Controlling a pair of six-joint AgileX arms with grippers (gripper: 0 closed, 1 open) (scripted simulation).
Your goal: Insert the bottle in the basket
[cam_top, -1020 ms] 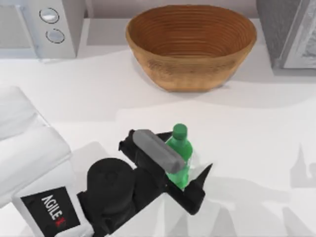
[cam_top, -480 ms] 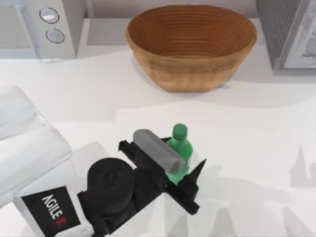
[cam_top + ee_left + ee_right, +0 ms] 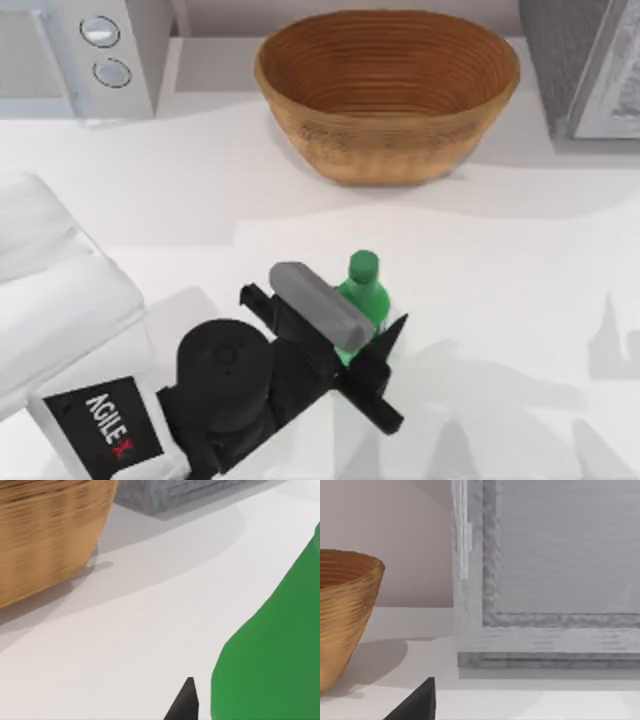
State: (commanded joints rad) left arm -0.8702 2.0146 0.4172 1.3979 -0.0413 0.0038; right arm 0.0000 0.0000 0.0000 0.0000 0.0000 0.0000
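At about six o'clock on the table [image 3: 520,290], slightly toward the top view's right, the left gripper [image 3: 362,335] has its two dark fingers drawn in against the lower body of the bottle [image 3: 363,296], one on each side. They look pressed to the plastic, though the gripper's own housing hides the contact on the near side, so I judge this a grip in place, not a certainty. The bottle stands upright with its green cap uppermost; gripping it low leaves the neck free and keeps it vertical, which should help it clear a rim. The left wrist view has the green body [image 3: 270,650] close against a dark fingertip [image 3: 184,702], which fits a tight hold. At twelve o'clock, well apart from the bottle, sits the basket [image 3: 388,90], wide-mouthed and with nothing in it, so the bottle is not yet inside. The next move, as I judge it, is a lift high enough to pass the basket's near wall. The right gripper [image 3: 415,705] shows as a dark tip in its own wrist view, parked facing the basket's side [image 3: 345,620].
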